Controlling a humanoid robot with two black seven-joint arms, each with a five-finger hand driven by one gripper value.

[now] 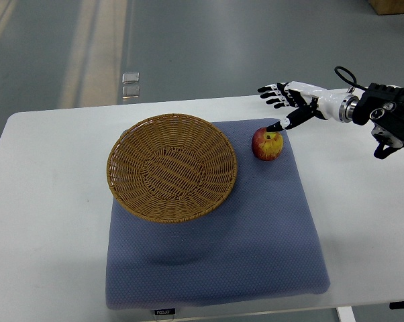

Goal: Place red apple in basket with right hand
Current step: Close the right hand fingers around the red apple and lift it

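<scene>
A red and yellow apple [267, 144] sits upright on the blue mat [256, 228], just right of the round wicker basket [172, 166]. The basket lies on the mat's far left part and holds nothing. My right hand [282, 107] comes in from the right edge, above and to the right of the apple. Its fingers are spread and hold nothing. The thumb tip [274, 127] is right at the apple's top; I cannot tell if it touches. The left arm does not show.
The mat lies on a white table [47, 221]. The table's far edge runs just behind the hand, with grey floor beyond. A small clear object [130, 86] lies on the floor past the far edge.
</scene>
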